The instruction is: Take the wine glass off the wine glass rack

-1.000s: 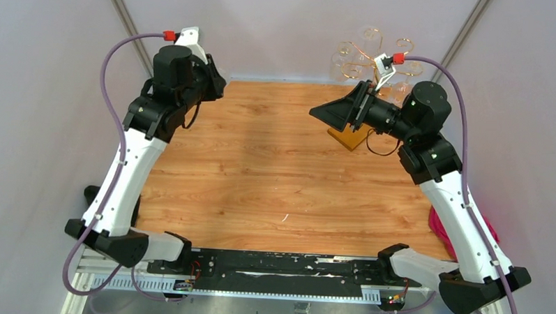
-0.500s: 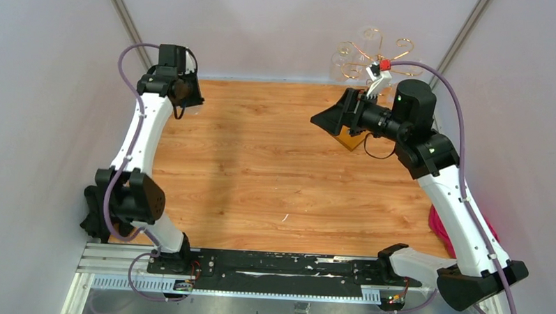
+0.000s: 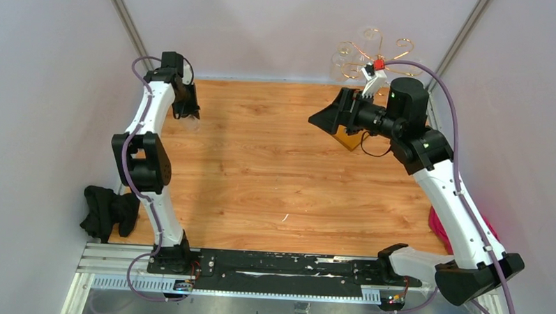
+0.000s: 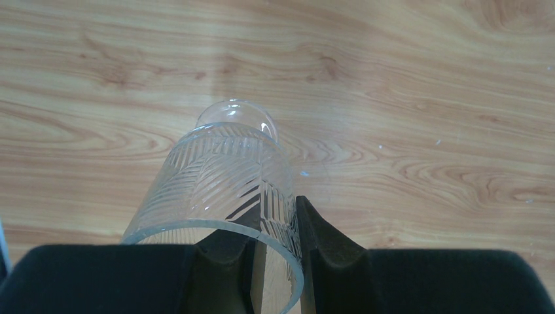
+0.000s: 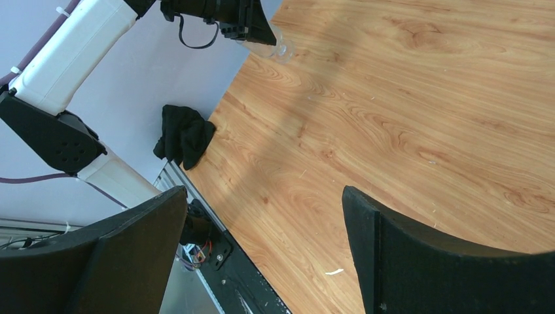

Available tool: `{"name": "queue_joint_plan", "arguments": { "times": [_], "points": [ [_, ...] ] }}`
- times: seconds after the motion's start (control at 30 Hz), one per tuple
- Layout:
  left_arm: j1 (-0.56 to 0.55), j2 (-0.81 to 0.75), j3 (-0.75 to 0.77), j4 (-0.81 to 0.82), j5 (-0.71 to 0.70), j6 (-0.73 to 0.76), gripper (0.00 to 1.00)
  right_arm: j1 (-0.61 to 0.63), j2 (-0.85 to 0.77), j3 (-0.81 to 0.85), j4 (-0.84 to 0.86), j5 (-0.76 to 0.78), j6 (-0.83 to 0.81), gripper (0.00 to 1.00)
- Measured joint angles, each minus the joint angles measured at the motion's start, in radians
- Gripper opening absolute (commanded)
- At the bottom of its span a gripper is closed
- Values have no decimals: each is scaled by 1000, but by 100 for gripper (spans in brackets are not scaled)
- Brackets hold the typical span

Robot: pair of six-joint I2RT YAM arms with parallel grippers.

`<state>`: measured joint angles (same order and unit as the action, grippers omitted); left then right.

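Wine glass [image 4: 219, 183]: clear, bowl cut with slanting leaf-like lines, round foot showing beyond it; off the rack, low over the wooden table [image 4: 425, 98] at the far left.
My left gripper [image 4: 275, 242]: pinching the glass's rim, one finger inside the bowl, one outside.
My right gripper [image 5: 262, 203]: fingers spread wide, nothing between them.
Wine glass rack [image 3: 373, 52]: gold curled wire arms, amber base [image 3: 347, 138], far right corner behind my right wrist; other clear glasses [image 3: 343, 56] hang there.
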<state>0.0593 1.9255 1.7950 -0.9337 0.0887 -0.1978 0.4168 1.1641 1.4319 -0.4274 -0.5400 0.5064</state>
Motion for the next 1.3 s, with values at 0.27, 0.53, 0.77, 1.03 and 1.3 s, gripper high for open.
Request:
{"name": "queue_joint_plan", "arguments": {
  "times": [0.27, 0.53, 0.77, 1.03, 1.3],
  "points": [
    [33, 56, 65, -39, -39, 43, 0, 0, 25, -5, 6, -1, 1, 94],
    [38, 156, 66, -62, -58, 68, 0, 0, 43, -18, 14, -1, 2, 94],
    [39, 172, 66, -67, -75, 72, 0, 0, 43, -23, 18, -2, 2, 95],
    [41, 185, 66, -67, -75, 72, 2, -1, 44, -40, 26, -6, 5, 95],
    [42, 196, 60, -66, -75, 71, 16, -7, 44, -56, 35, -10, 8, 95]
  ]
}}
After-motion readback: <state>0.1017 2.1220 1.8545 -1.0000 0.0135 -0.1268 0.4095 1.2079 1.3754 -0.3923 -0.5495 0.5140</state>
